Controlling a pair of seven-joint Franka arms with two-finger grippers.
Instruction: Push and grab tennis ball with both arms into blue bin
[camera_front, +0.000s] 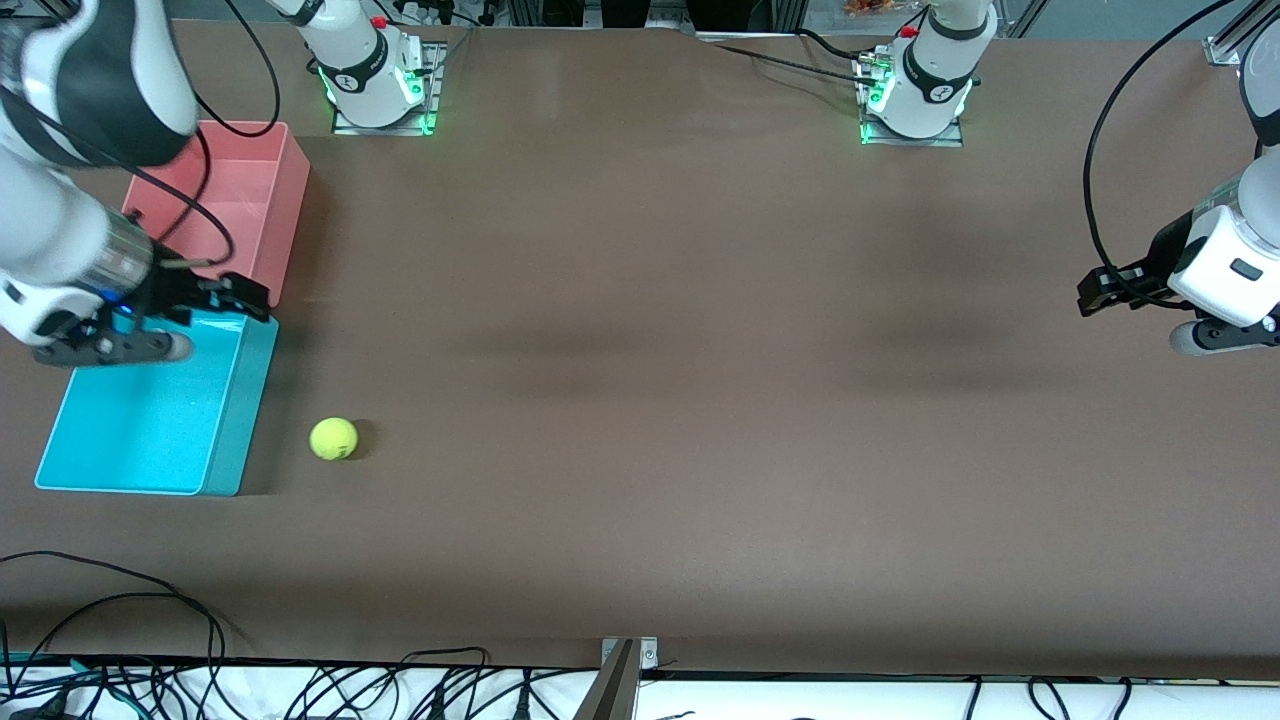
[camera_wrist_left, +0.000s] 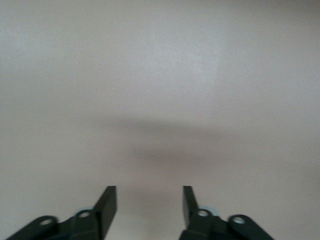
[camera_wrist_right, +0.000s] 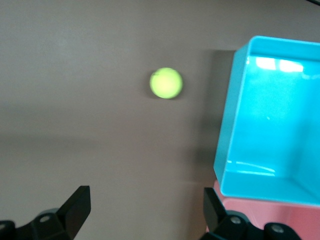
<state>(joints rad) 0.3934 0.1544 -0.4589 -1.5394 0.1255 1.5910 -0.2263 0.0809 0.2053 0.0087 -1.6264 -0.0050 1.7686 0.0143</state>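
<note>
Yellow-green tennis ball (camera_wrist_right: 166, 83) beside blue bin (camera_wrist_right: 226, 120), front and right wrist views only

The tennis ball (camera_front: 333, 438) lies on the table (camera_front: 700, 400) just beside the blue bin (camera_front: 225, 440), seemingly apart.

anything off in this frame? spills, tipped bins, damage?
Nothing stands out. The tennis ball sits on the table beside the blue bin, not in it. Both the blue bin and pink bin stand upright and look intact.
</note>
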